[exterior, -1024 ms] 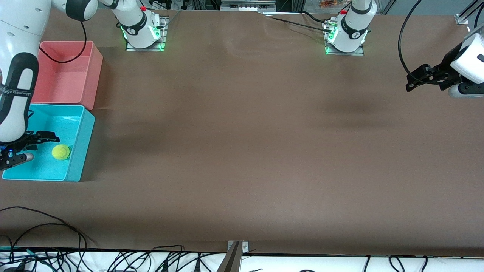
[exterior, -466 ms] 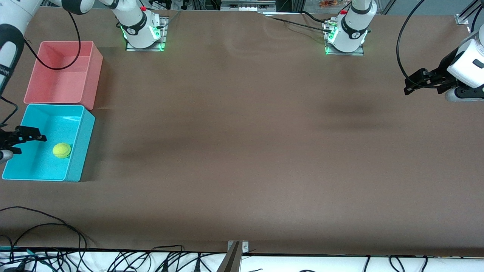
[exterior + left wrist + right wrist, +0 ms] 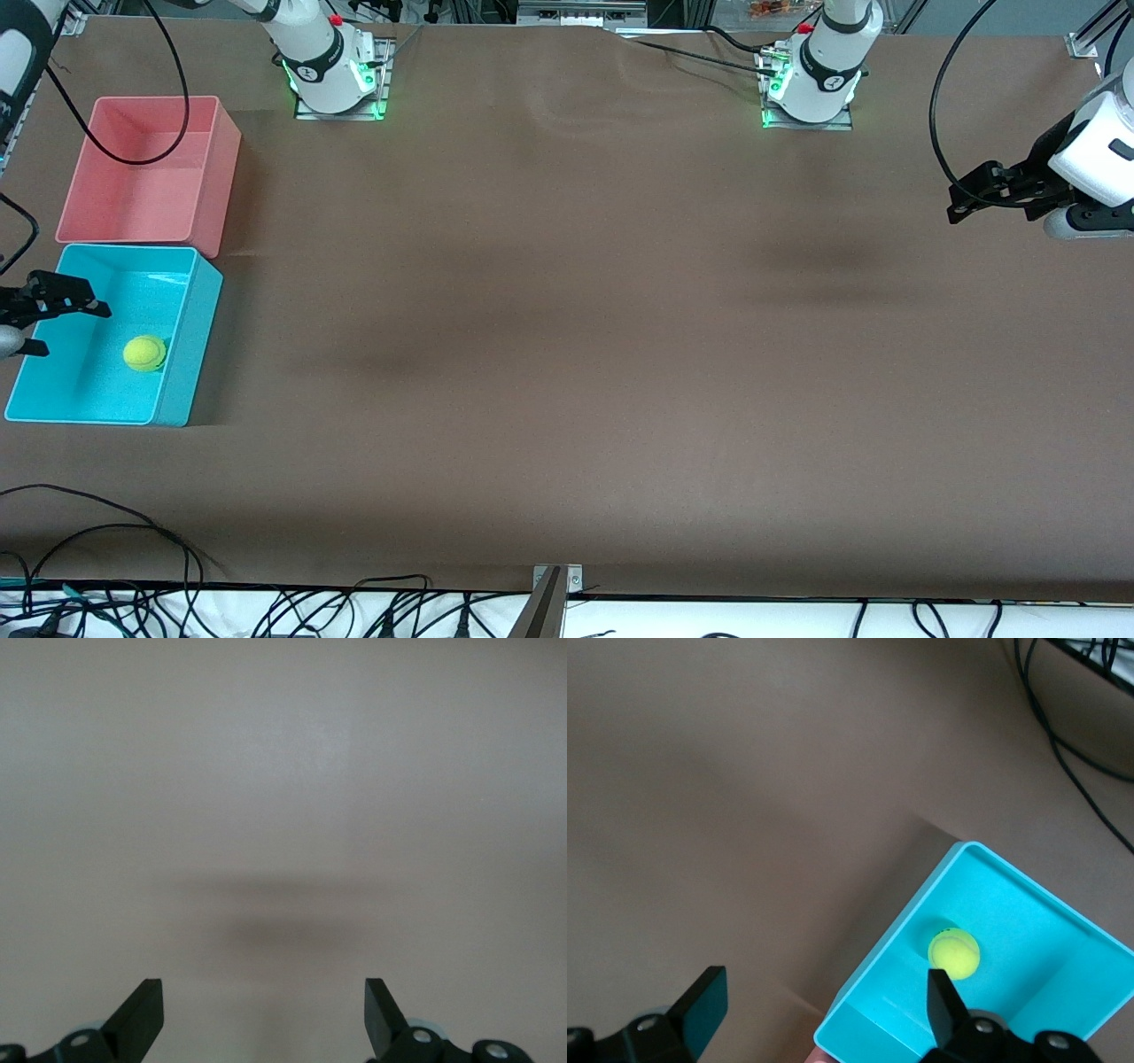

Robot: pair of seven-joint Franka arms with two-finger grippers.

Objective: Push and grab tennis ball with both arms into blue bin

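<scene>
Both black two-finger grippers hang empty with fingers spread: in the front view the right gripper (image 3: pixel 55 306) is over the bright cyan-blue rectangular plastic bin (image 3: pixel 190 354) at its rim toward the right arm's end of the table, and the left gripper (image 3: pixel 966 197) is over bare brown table (image 3: pixel 567 354) at the left arm's end. One small fuzzy yellow-green tennis ball (image 3: pixel 144 353) lies inside that bin, close to the wall facing the open tabletop. One pink-red plastic tub (image 3: pixel 213 177) sits just beside the bin, farther from the camera. From the left wrist, two spread fingertips (image 3: pixel 142 1014) frame plain tabletop. From the right wrist, the fingertips (image 3: pixel 700 1001) stand apart above the bin (image 3: pixel 904 921), the ball (image 3: pixel 954 955) resting near its wall.
</scene>
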